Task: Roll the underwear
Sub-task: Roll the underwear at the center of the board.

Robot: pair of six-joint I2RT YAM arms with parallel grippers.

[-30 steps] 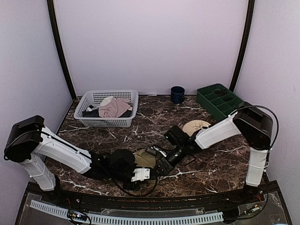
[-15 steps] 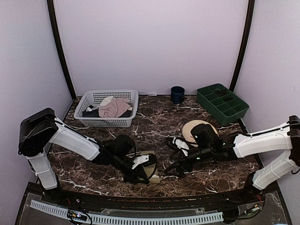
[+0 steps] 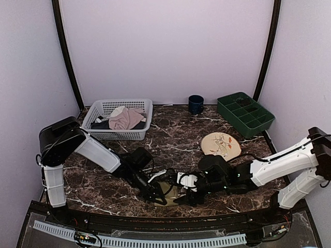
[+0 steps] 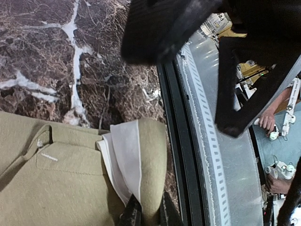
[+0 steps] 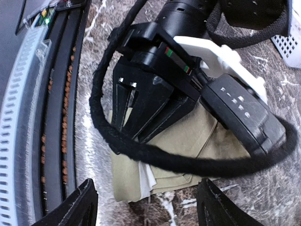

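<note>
Positions taken from the centre of the table (image 3: 170, 134). The underwear (image 4: 70, 179) lies at 6 o'clock, near the front edge. Basket (image 3: 116, 135) at 10 o'clock, garments (image 3: 126, 118) inside it. Cup (image 3: 195, 104) at 1 o'clock, by the back wall. Compartment tray (image 3: 232, 120) at 2 o'clock. Plate (image 3: 221, 143) at 3 o'clock, in front of the tray.

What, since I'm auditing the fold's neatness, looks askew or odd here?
Only mildly: the underwear lies unevenly folded right at the table's near edge. Its cream waistband pokes out of the fold where the left gripper pinches it.
</note>
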